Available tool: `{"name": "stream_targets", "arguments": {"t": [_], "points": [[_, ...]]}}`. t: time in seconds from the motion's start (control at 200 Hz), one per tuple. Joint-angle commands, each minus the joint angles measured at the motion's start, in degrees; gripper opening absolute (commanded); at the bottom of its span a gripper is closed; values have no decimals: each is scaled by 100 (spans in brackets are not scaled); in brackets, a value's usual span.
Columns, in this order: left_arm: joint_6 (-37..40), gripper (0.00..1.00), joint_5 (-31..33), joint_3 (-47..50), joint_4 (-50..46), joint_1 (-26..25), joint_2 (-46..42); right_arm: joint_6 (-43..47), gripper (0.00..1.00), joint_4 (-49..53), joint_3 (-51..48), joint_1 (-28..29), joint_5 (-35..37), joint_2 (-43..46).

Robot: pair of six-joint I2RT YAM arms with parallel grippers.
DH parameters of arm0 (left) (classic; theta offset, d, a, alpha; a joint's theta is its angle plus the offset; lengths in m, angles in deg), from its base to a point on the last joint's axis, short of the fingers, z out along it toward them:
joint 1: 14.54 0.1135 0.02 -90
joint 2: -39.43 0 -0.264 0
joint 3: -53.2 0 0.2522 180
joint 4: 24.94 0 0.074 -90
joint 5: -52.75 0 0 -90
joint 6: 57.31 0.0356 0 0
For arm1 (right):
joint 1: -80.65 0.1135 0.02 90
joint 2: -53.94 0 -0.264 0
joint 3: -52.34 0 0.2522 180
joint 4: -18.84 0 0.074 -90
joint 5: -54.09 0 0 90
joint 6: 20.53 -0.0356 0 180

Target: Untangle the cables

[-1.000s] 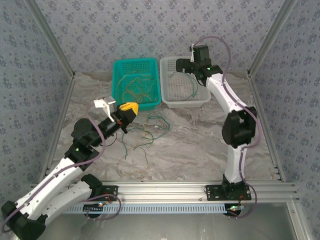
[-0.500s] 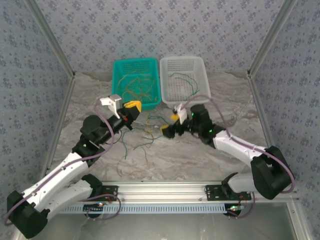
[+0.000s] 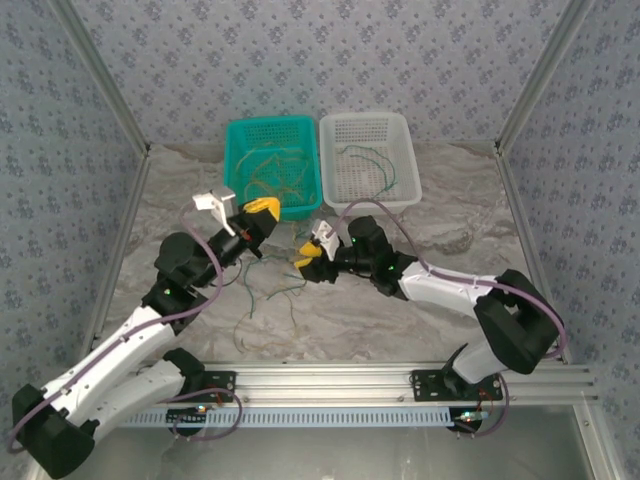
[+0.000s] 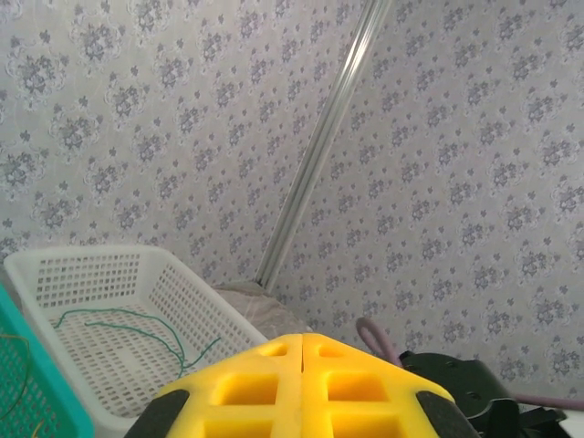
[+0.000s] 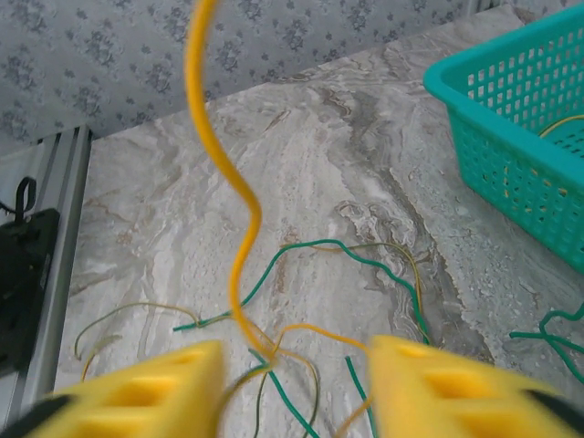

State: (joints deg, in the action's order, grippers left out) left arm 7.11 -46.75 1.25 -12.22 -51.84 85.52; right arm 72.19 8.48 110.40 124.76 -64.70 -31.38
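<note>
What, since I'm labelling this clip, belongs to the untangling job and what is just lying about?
Job:
thin curly yellow and green wires on the marble table
teal plastic basket holding yellowish wires
white plastic basket holding green wires

Not the job:
thick purple-grey arm cables
aluminium frame rail

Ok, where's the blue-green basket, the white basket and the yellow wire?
teal basket (image 3: 270, 122), top view, on its far rim.
white basket (image 3: 362, 116), top view, on its far rim.
yellow cable (image 5: 193, 64), right wrist view, on its upper stretch rising off the table.
</note>
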Motion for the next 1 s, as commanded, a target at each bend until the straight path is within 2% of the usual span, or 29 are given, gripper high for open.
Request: {"name": "stream_targets", "arguments": {"t": [0.0,0.03,0.06,0.19,0.245,0.435,0.585,0.765,0.93,0.994], "points": [[100,0,262,-182,-80,-38,-454,135,16,196,426,-67,-96,-117],[136,0,377,-137,-120,-40,-591,120,10,313,543,-85,-130,-126],[169,0,492,-73,-106,-40,-720,115,0,443,658,-96,-111,-116],[267,0,822,119,-223,-40,-1228,-38,0,764,1155,-124,-146,50],[305,0,945,161,-339,-41,-1426,-259,0,1085,1536,-144,67,77],[511,0,1415,406,-564,-38,-2076,-1232,0,2429,3845,-453,-26,-198],[621,0,1353,366,-751,-41,-1979,-1962,0,2967,5616,-841,-44,-834],[856,1,1395,206,-990,-39,-1449,-2376,0,3058,7734,-1292,315,-2084],[1260,0,1737,304,-646,-24,-922,-2855,0,3890,10962,-1582,220,-4119],[1537,0,1840,247,-525,32,-592,-2908,0,4068,11858,-1616,163,-4829]]}}
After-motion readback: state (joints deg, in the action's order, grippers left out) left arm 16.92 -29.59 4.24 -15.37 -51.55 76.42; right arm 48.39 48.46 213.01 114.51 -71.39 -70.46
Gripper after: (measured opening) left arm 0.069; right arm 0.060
